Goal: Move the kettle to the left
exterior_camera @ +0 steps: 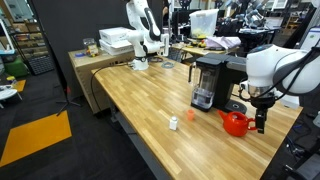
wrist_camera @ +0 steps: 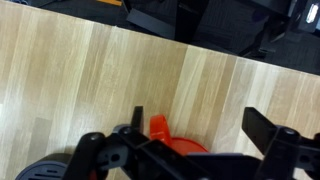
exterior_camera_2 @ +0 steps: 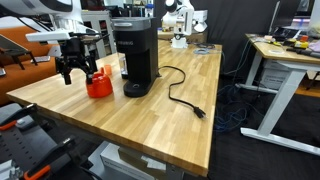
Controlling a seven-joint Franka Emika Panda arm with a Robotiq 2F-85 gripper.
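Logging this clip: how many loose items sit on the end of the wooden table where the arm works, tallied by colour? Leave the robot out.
Red: 1, the kettle
Black: 2, the coffee maker and the power cord
White: 1, a small object
Orange: 1, a small cup
Total: 5

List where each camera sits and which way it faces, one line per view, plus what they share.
Exterior view: beyond a table corner, facing the coffee maker and kettle; arm and gripper show.
Exterior view: by the long table edge, facing kettle and coffee maker; gripper shows.
Wrist view: above the table, looking down; open gripper shows.
Shared: all see the kettle and gripper.
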